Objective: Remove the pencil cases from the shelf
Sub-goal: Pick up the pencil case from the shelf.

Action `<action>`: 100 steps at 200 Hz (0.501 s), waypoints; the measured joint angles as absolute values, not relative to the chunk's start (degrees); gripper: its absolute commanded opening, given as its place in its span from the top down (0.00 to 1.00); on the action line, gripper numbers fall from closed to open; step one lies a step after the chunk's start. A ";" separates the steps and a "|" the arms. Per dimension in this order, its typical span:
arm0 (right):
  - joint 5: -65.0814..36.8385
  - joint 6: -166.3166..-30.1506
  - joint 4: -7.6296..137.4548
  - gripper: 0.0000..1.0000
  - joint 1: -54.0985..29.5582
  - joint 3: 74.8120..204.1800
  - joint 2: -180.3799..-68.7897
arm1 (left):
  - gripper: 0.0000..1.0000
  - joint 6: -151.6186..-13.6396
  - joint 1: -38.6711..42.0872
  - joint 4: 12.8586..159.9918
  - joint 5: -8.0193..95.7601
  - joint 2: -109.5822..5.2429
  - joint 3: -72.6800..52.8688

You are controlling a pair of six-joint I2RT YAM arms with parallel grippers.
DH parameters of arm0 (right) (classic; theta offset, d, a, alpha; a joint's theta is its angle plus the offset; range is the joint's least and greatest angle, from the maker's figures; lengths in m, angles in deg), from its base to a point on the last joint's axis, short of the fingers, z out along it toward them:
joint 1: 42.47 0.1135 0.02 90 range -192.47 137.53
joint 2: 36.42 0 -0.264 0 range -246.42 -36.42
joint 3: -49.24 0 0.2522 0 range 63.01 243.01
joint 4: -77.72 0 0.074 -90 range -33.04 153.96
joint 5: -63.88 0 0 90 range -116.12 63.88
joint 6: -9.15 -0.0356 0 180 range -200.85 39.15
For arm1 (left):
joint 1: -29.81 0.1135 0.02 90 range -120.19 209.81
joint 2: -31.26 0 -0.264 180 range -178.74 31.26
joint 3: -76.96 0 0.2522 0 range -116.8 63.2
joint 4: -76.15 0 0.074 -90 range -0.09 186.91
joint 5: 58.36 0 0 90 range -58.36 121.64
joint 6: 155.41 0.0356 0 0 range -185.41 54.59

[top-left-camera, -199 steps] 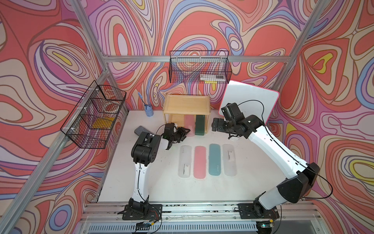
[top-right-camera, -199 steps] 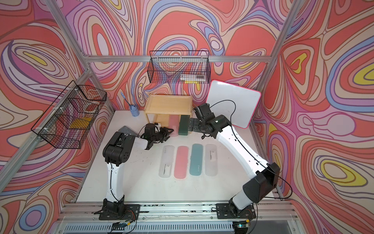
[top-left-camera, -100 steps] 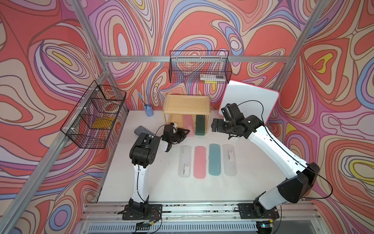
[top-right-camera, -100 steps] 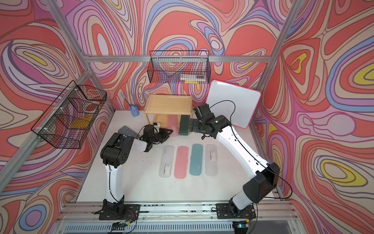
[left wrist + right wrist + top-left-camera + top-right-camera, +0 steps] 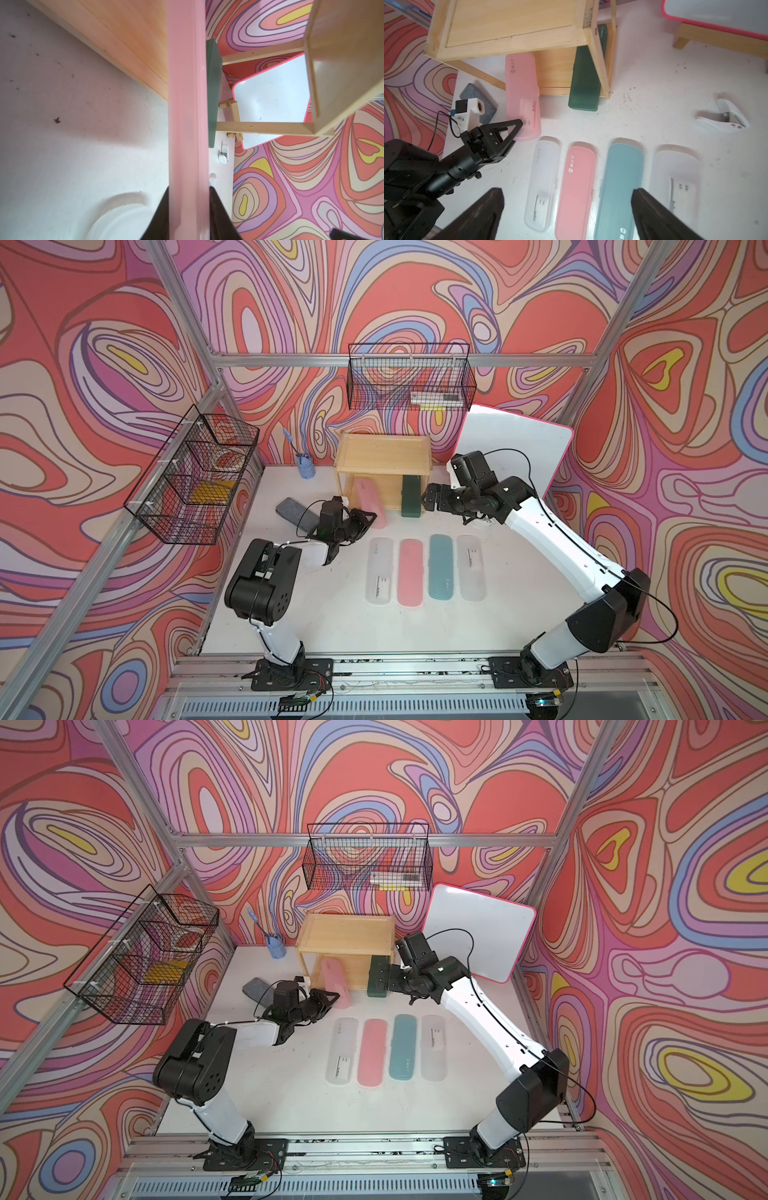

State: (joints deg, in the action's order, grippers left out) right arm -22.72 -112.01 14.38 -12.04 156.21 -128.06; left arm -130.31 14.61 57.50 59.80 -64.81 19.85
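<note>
Pull is best kept level and straight over the front edge of the shelf [image 5: 508, 31]; pink case [image 5: 522, 91] is clamped by left gripper [image 5: 188, 195], right gripper [image 5: 568, 191] is held wide apart.

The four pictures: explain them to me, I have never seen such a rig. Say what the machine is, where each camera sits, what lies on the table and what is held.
This is a robot with two arms, each ending in a two-fingered gripper. Two pictures look down from one camera head overhead; the other two come from a camera on each wrist. On the white table stands a wooden shelf; before it four pencil cases lie in a row, the teal case among them, and a grey pouch lies nearby. The left gripper is shut on the pink case, whose far end lies in the shelf's bottom tier. The dark green case sits there too, sticking out. The right gripper is open and empty, high above the table.
</note>
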 measured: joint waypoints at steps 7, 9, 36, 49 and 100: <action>-21.08 -112.09 15.28 0.02 -11.80 156.26 -129.04 | 0.75 -129.72 14.39 58.20 59.50 -62.36 21.20; -20.86 -112.07 15.41 0.02 -11.75 156.30 -129.21 | 0.75 -129.50 14.32 58.38 59.41 -61.67 21.66; -18.02 -112.51 17.05 0.02 -9.15 159.12 -135.03 | 0.75 -127.87 11.00 61.31 57.14 -52.20 28.85; -16.93 -113.08 18.05 0.02 -7.32 160.61 -137.98 | 0.75 -127.28 8.22 62.84 55.50 -47.24 33.11; -13.35 -115.50 21.05 0.02 -2.90 164.30 -147.62 | 0.75 -124.04 2.98 76.26 48.11 -26.78 42.95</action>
State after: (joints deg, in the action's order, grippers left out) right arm -13.35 -115.50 21.05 -2.90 164.30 -147.62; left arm -124.04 2.98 76.26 48.11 -26.78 42.95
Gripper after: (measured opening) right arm 0.983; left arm 0.251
